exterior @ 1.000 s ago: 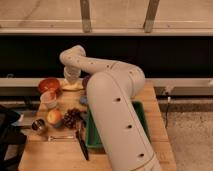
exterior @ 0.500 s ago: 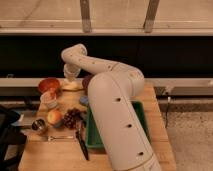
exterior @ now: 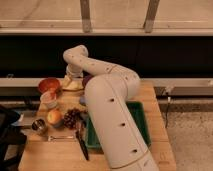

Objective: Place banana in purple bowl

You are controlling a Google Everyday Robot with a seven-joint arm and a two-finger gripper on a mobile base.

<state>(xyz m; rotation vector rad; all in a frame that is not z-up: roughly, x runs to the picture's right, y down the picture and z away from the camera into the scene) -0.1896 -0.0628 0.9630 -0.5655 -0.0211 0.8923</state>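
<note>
My claw (exterior: 73,80) hung low over the far left part of the desk (exterior: 155,107), at the end of my arm, which rose from the near middle and bent away to the left. Whether the claw was spread, pressed together or pinching something, I could not tell. The banana (exterior: 71,87) lay right under the claw as a pale yellow shape on the wood. I could not tell whether the claw touched it.

The purple bowl (exterior: 88,79) stood just to the right of the claw and the banana, and my arm hid most of it, so only a dark maroon edge showed. The banana was beside that bowl, not in it.

To the left of the banana stood the orange-red bowl (exterior: 49,85), and just nearer than that a small pale cup (exterior: 49,98). Nearer again lay a round orange-red fruit (exterior: 54,117), with a dark bunch of grapes (exterior: 72,118) just to its right. A small metal can (exterior: 39,126) stood near the left edge, to the near left of the fruit. A fork or spoon (exterior: 61,137) lay flat on the near part of the desk, and a long black tool (exterior: 81,143) lay just beside the green tray (exterior: 139,125). The tray sat on the right half of the desk, partly behind my arm.
</note>
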